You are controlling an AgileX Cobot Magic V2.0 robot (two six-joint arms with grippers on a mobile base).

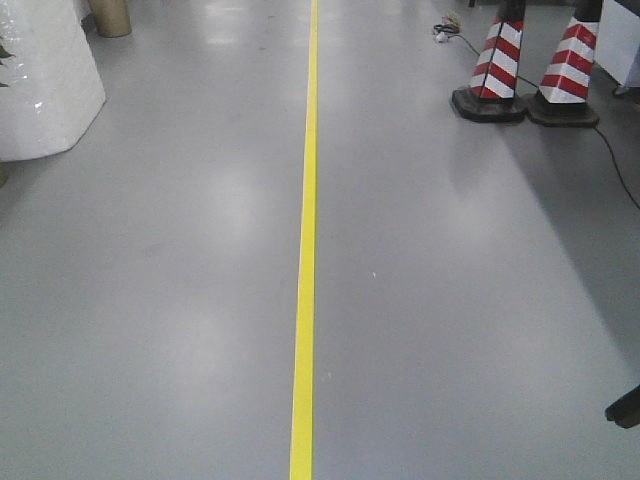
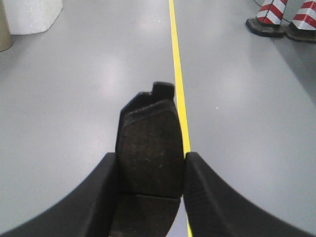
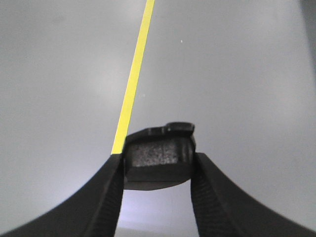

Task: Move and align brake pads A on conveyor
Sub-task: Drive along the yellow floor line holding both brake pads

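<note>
The front view shows grey floor (image 1: 150,300) with a yellow line (image 1: 305,250). Left wrist view: the left pincer (image 2: 150,173) clamps a brake pad (image 2: 150,148) (long axis pointing forward, gritty face up). Right wrist view: the right pincer (image 3: 158,165) grips another brake pad (image 3: 158,153), seen end-on.

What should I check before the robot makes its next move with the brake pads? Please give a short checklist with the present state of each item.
1. Left gripper holds a brake pad: ok, clamped between both fingers.
2. Right gripper holds the second pad: ok.
3. Conveyor in sight: not ok, no view shows it, only grey floor.
4. Path along the yellow line: ok, free ahead.
5. Striped cones: ok, standing well right of the line.
6. Pads' grip depth: cannot tell.
</note>
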